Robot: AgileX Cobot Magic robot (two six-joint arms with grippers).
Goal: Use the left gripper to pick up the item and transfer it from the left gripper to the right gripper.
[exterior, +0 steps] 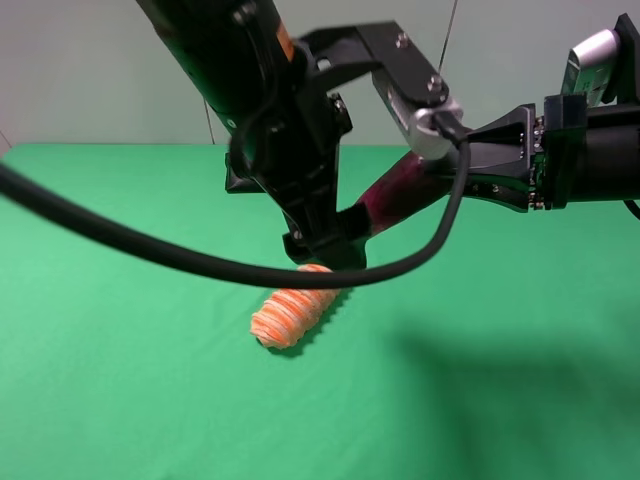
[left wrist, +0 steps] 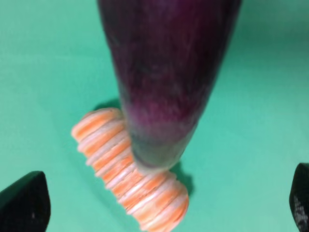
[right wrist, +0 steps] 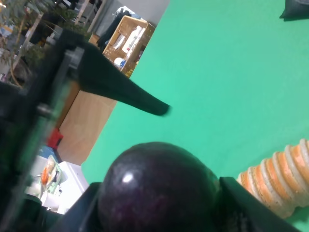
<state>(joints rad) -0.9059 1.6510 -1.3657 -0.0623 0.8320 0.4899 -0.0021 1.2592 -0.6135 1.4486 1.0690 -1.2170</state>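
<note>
The dark purple eggplant hangs slanted in the air above the orange-and-white ribbed roll. My right gripper reaches in from the right and is shut on its thick upper end, which bulges between the fingers in the right wrist view. My left gripper is at the eggplant's lower end. In the left wrist view its fingertips stand wide apart, clear of the eggplant, whose pale tip points at the roll.
The green cloth covers the table. The left arm's thick black cable loops across the middle. A black flat pouch lies at the far edge. Beyond the table edge stand a wooden cabinet and a basket.
</note>
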